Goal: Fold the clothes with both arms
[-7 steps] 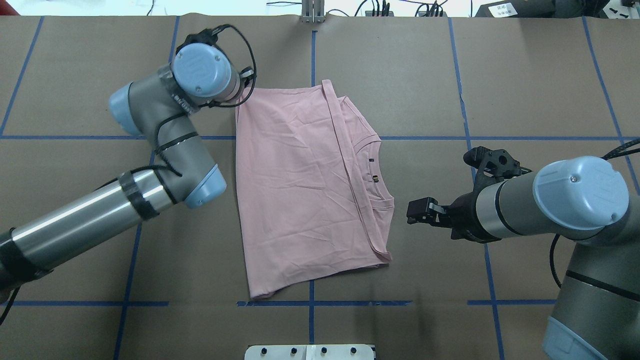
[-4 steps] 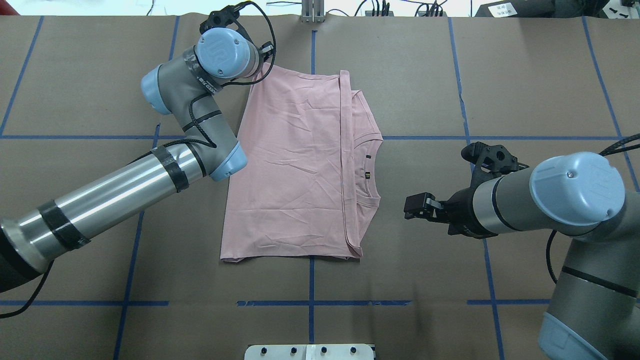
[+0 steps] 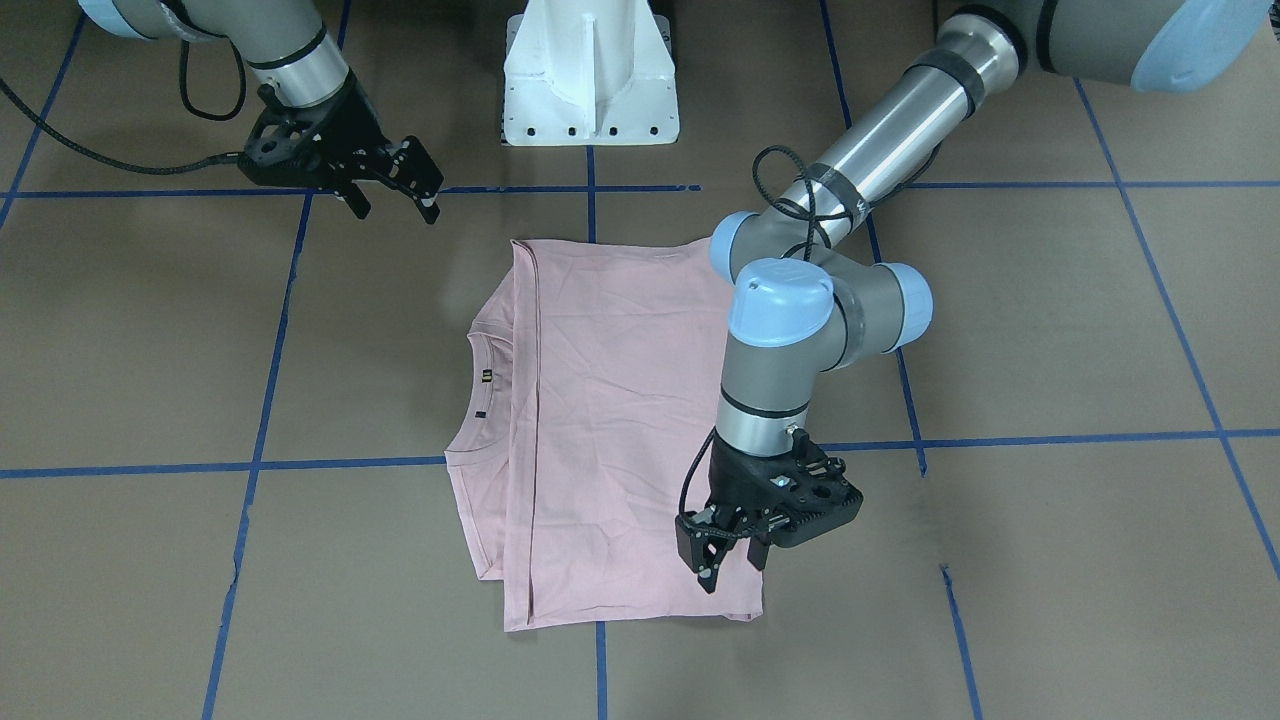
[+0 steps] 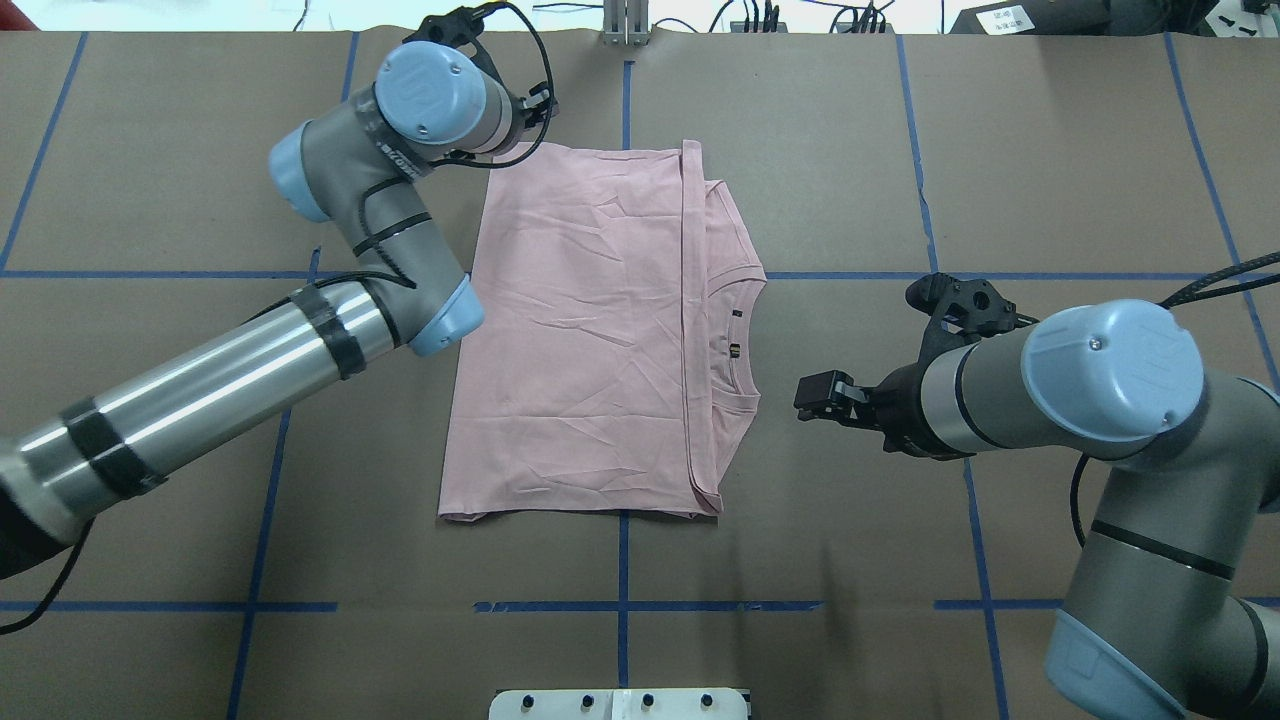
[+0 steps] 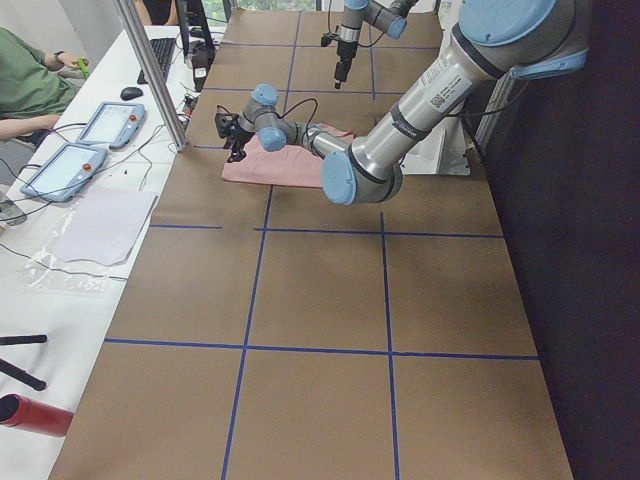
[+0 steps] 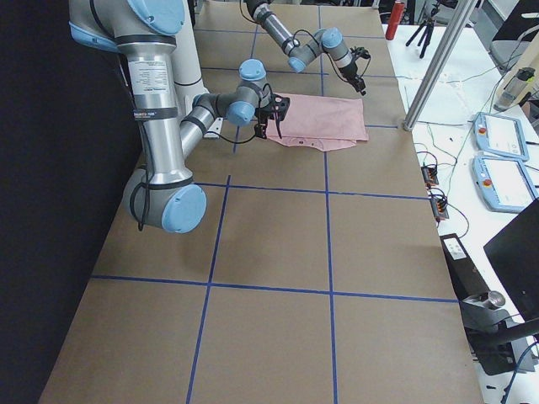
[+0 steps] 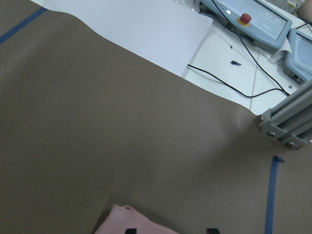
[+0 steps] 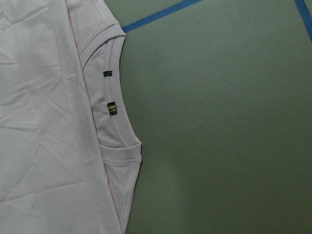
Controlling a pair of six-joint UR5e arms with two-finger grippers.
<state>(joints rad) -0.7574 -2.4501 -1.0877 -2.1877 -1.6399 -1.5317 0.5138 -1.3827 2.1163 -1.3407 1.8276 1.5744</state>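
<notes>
The pale pink T-shirt (image 4: pixel 580 330) lies folded and flat on the brown table, plain side up, with its ribbed collar (image 4: pixel 740 340) towards my right arm. It also shows in the front view (image 3: pixel 600 420). My left gripper (image 3: pixel 730 568) is open just over the shirt's far left corner. The left wrist view shows that corner (image 7: pixel 131 222) between the spread fingertips. My right gripper (image 4: pixel 815 395) is open and empty above bare table, right of the collar. The right wrist view shows the collar (image 8: pixel 114 112) and no fingers.
The white pedestal base (image 3: pixel 590 80) stands at the robot's edge of the table. Blue tape lines (image 4: pixel 622 560) cross the brown cover. A metal post (image 4: pixel 625 25) and cables stand at the far edge. Control tablets (image 7: pixel 253 19) lie beyond it.
My left gripper dragged the shirt's far left corner away from the robot, which squared the shirt up, then let the corner down flat. My right gripper drifted slightly towards the collar.
</notes>
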